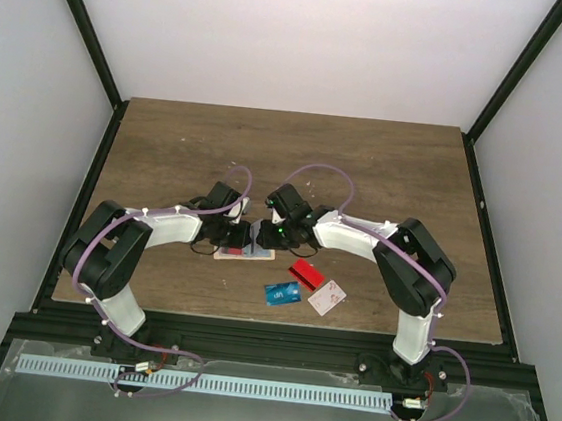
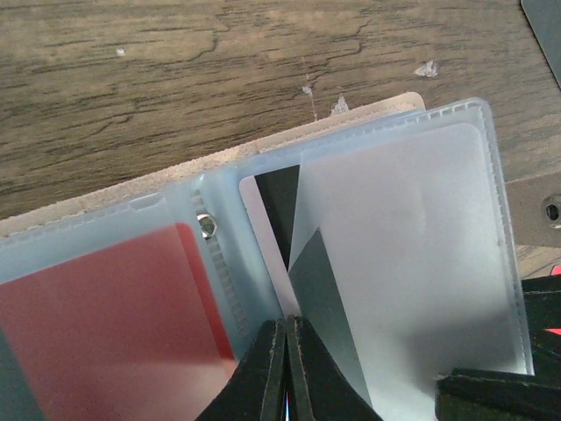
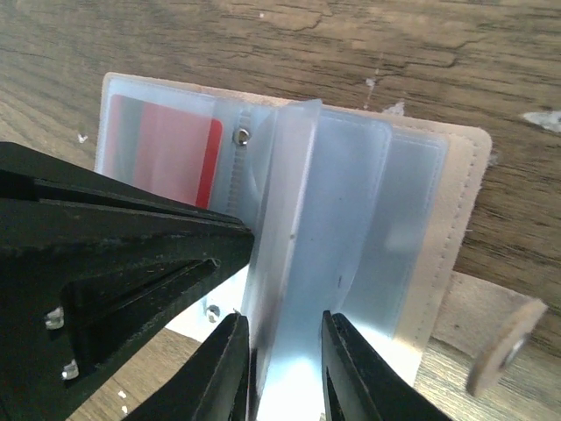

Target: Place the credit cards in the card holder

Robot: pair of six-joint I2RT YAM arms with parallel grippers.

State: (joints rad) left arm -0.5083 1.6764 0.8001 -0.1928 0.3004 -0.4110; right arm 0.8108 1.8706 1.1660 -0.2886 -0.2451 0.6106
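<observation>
The card holder (image 1: 246, 255) lies open on the table, tan outside (image 3: 458, 219) with clear plastic sleeves inside. A red card (image 2: 96, 298) sits in its left sleeve. A white card with a black stripe (image 2: 263, 210) lies under a lifted sleeve (image 2: 394, 254). My left gripper (image 2: 287, 326) is shut with its tips at that card's left edge. My right gripper (image 3: 285, 346) stands over the sleeves with its jaws a little apart and pale plastic between them. Three loose credit cards lie to the right: red (image 1: 307, 273), blue (image 1: 281, 293) and white with a red dot (image 1: 326, 296).
The holder's tab with its round snap (image 3: 508, 346) sticks out to the right. The two grippers (image 1: 250, 233) nearly touch over the holder. The left gripper's black body (image 3: 131, 263) fills the left of the right wrist view. Bare wood (image 1: 287, 156) lies behind.
</observation>
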